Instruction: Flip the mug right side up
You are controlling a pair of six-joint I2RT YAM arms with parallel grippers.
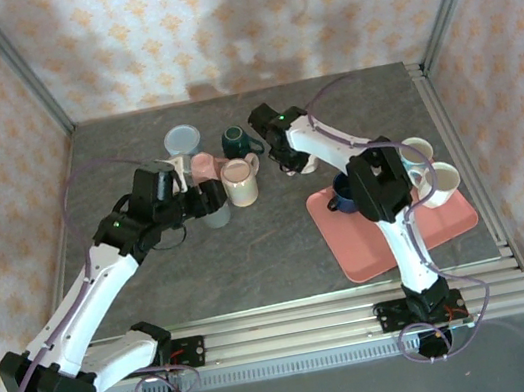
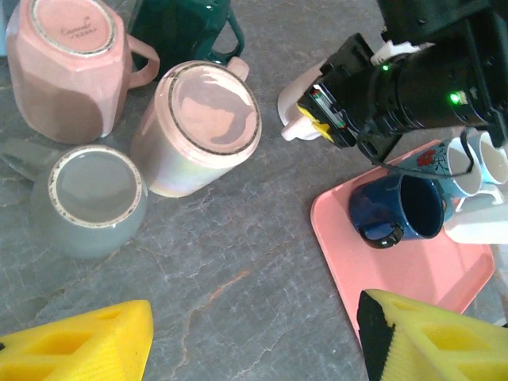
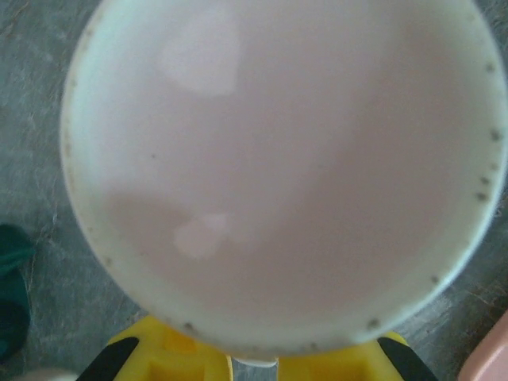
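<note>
Pink mug [image 3: 278,159], empty, at 11 o'clock of pink tray [image 1: 356,240] holding blue mug [image 2: 401,208], right fingers [image 3: 171,365] clamped on pink mug rim, left fingers [image 2: 79,341] spread, empty, bare desk [image 1: 253,258] at 6 o'clock of inverted mugs [image 2: 208,111].

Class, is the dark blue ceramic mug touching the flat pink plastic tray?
Touching. The left wrist view shows the dark blue mug resting directly on the pink tray, with no gap beneath.
</note>
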